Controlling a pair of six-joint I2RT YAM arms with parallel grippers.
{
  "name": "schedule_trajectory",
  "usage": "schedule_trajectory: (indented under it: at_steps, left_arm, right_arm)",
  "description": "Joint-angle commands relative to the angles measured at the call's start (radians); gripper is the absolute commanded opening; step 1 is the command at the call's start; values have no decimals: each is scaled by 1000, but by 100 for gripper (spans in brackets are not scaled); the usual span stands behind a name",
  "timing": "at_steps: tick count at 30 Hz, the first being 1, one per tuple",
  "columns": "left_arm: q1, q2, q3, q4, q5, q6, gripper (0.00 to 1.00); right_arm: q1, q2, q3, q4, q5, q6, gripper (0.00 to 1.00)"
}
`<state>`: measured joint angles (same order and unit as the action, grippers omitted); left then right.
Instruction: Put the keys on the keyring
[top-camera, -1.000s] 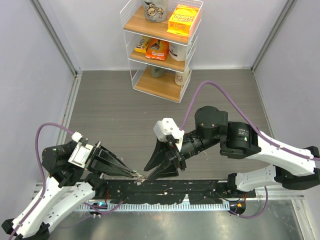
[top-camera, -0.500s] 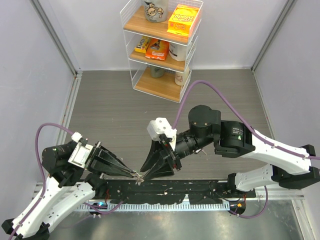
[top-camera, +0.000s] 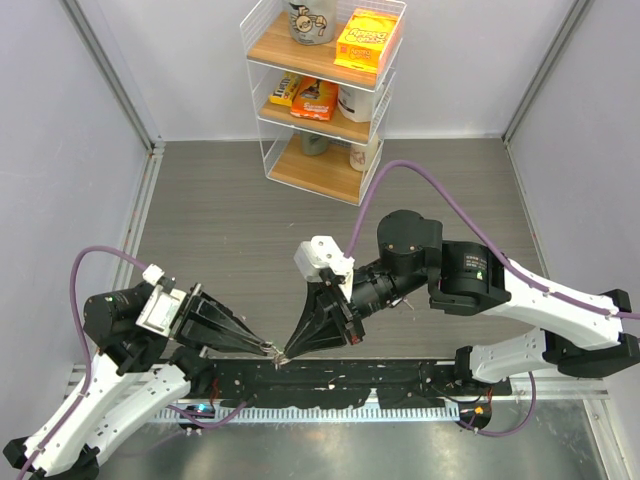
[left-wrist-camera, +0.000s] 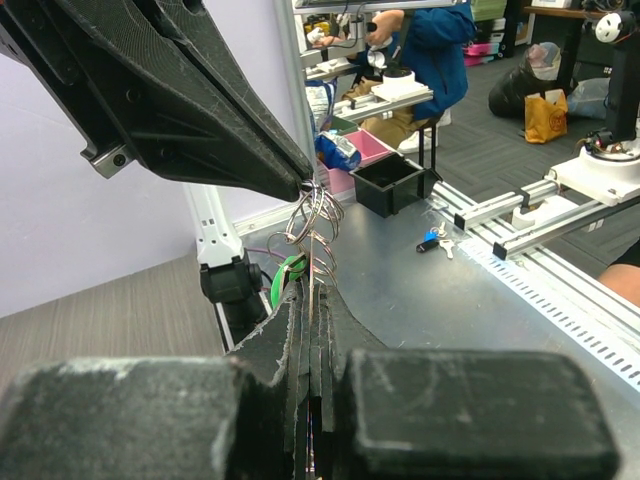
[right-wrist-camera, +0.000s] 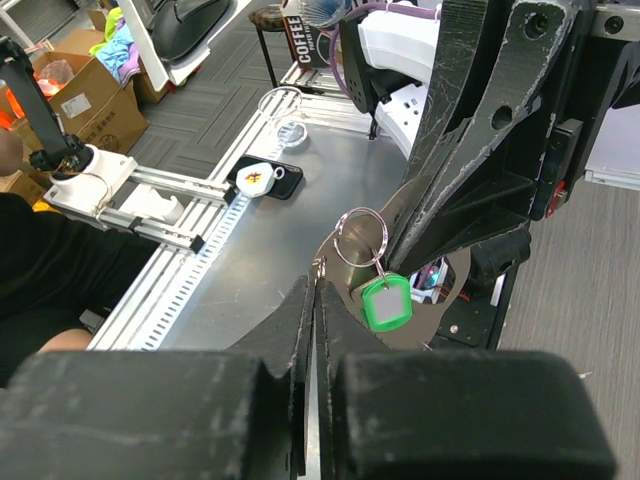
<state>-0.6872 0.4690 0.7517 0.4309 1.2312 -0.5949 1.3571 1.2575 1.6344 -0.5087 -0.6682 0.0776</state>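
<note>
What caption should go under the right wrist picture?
Left gripper and right gripper pinch the keyring together.

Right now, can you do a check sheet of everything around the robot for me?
Surface: shiny metal table.
Job's things: keyring with green tag held in the air between both pincers; keys lying on the table, not threaded yet.
Clutter: black-and-white gadget on the table.
Pincers: left pincer shut on the keyring; right pincer shut, nipping its top ring.
Cables: purple cable looping off each arm, clear of the pincers.
Surroundings: wire shelf with boxes at the back.
</note>
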Motion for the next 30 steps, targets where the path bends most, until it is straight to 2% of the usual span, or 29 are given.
schedule_trajectory:
  at_steps: [1, 6, 20, 30]
  left_arm:
    - [-3, 0, 18, 45, -30, 3, 0]
    - [-3, -3, 17, 48, -39, 9, 0]
    - [-3, -63, -46, 126, -125, 52, 0]
    - [-3, -113, -132, 163, -277, 174, 0]
  right_arm:
    - [-3, -17, 30, 38, -33, 7, 5]
    - [-3, -61, -48, 134, -10, 25, 5]
    - [-3, -211, -238, 377, 226, 137, 5]
    - [-3, -260, -366, 602, 366, 294, 5]
